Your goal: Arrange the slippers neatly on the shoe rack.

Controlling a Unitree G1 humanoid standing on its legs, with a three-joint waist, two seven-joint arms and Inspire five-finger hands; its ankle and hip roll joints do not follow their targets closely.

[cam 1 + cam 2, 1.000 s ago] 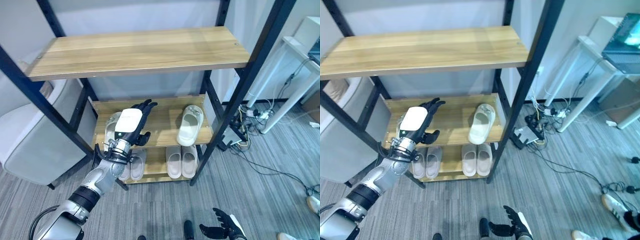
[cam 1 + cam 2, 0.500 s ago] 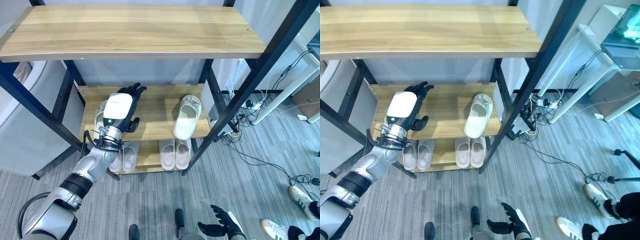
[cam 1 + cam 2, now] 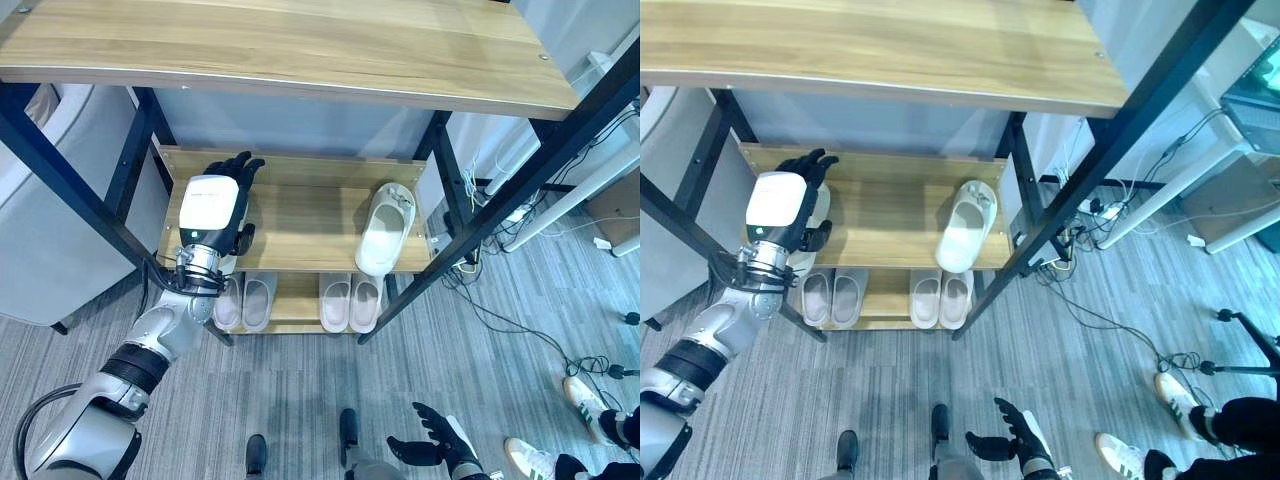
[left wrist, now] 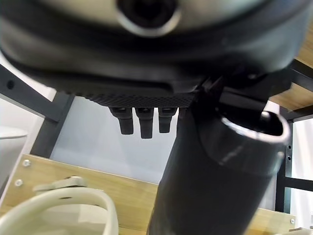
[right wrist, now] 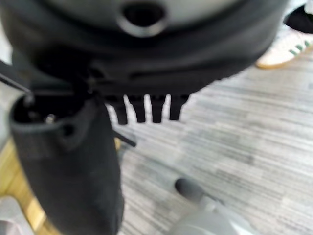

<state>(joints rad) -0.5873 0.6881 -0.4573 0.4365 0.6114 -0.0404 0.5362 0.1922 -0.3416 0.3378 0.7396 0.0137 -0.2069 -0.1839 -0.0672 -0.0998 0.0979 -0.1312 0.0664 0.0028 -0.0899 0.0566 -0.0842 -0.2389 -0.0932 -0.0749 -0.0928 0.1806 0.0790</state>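
Note:
My left hand (image 3: pixel 213 205) reaches over the left end of the rack's middle shelf (image 3: pixel 300 225), fingers straight and open. A white slipper (image 4: pixel 68 201) lies on the shelf just under that hand, mostly hidden by it. A second white slipper (image 3: pixel 385 228) lies on the right of the same shelf, its heel hanging over the front edge. Two pairs of white slippers (image 3: pixel 243 302) (image 3: pixel 350 300) sit side by side on the bottom shelf. My right hand (image 3: pixel 432 447) hangs well above the floor, open and holding nothing.
The wooden top shelf (image 3: pixel 280 45) overhangs the work area between black posts (image 3: pixel 75 190). A grey seat (image 3: pixel 45 250) stands left of the rack. At the right are a white table (image 3: pixel 600 150), floor cables (image 3: pixel 520 320) and a person's shoes (image 3: pixel 583 392).
The camera has shifted and tilted down. My left hand has moved left along the middle shelf and now covers the left slipper. The right hand stays well above the floor.

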